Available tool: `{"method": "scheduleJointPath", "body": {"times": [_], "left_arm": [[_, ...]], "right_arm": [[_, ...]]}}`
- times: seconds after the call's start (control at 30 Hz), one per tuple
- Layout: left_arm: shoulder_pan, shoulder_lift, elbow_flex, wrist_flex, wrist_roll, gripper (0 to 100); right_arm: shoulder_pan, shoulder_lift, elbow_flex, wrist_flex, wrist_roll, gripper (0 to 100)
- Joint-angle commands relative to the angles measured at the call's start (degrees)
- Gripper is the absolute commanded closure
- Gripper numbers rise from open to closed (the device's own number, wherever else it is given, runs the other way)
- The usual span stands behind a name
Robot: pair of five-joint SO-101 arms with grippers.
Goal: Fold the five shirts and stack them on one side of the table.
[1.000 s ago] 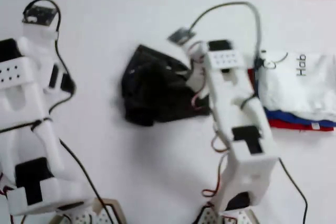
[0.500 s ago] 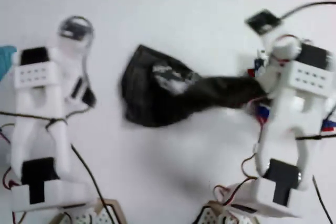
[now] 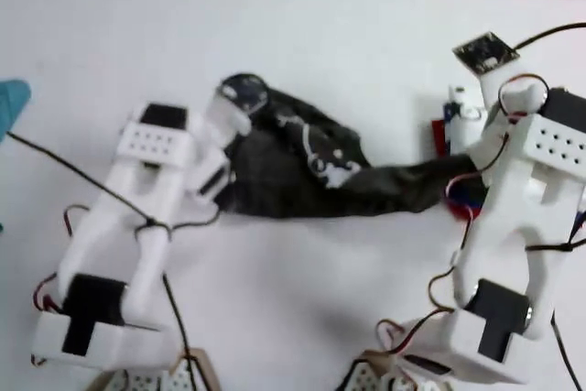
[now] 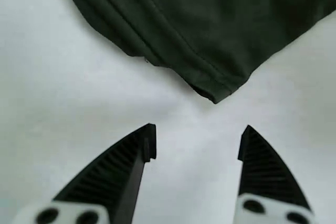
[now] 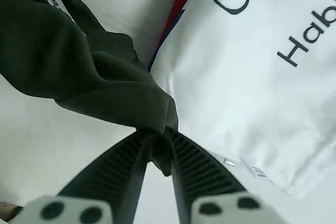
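A black shirt (image 3: 302,176) lies crumpled at the table's middle, one end stretched out toward the right. My right gripper (image 5: 159,153) is shut on that end of the black shirt (image 5: 89,72), next to a stack with a white printed shirt (image 5: 247,77) on top of blue and red ones (image 3: 442,135). My left gripper (image 4: 197,142) is open just above the white table, close to a hemmed edge of the black shirt (image 4: 194,30), not touching it. In the high view the left arm (image 3: 156,180) stands at the shirt's left side.
A teal object (image 3: 11,103) shows at the table's left edge. Cables (image 3: 174,318) trail from both arm bases along the front edge. Bare white table (image 3: 302,34) lies behind the shirt and between the arms.
The right gripper has pulled the black shirt's end rightward to the stack, stretching it. The left arm has swung in from the far left to the shirt's left edge.
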Motion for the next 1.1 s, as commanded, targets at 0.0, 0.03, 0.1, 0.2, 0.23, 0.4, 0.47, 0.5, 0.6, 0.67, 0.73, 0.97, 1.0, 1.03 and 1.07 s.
{"method": "scheduleJointPath", "body": {"times": [0.0,0.03,0.1,0.2,0.23,0.4,0.47,0.5,0.6,0.67,0.73,0.97,1.0,1.03,1.07], "left_arm": [[0.18,-0.26,1.80,-4.75,1.32,73],[0.26,-0.26,2.59,-5.98,1.41,73],[0.35,-0.26,3.91,-8.35,1.41,73],[0.44,-0.18,4.97,-11.69,1.41,73],[0.44,-0.18,5.32,-12.31,1.41,73],[4.31,1.67,5.14,-12.92,1.23,73],[6.07,4.92,4.88,-13.19,1.23,73],[6.86,6.68,4.79,-13.19,1.23,73],[7.56,12.22,2.68,-12.84,1.41,73],[7.47,15.03,0.84,-12.66,1.41,73],[7.47,16.70,-1.19,-11.16,1.41,74],[6.59,17.32,-11.56,-3.69,1.41,97],[6.24,17.32,-13.14,-2.81,1.41,97],[5.98,17.32,-14.46,-2.11,1.41,98],[5.19,17.32,-15.96,-1.05,1.32,98]], "right_arm": [[0.57,-3.74,-0.18,0.13,0.35,97.8],[0.57,-3.74,-0.18,0.13,0.35,97.8],[0.48,-3.74,-0.18,0.13,0.44,97.8],[0.48,-3.74,-0.18,0.13,0.44,97.8],[0.48,-3.74,-0.18,0.13,0.44,97.8],[0.48,-3.74,-0.09,0.13,0.44,97.8],[0.48,-3.74,-0.09,0.13,0.44,97.8],[0.66,-3.74,-0.09,0.13,0.44,97.8],[0.84,-3.74,-0.09,0.31,0.44,97.8],[0.84,-3.74,-0.09,0.40,0.44,97.8],[0.84,-3.74,-0.09,0.40,0.44,97.8],[0.57,-3.74,-0.09,0.48,0.44,97.8],[0.48,-3.74,-0.09,0.48,0.44,97.8],[0.48,-3.74,-0.09,0.48,0.26,97.8],[0.40,-3.74,-0.09,0.40,0.18,97.8]]}}
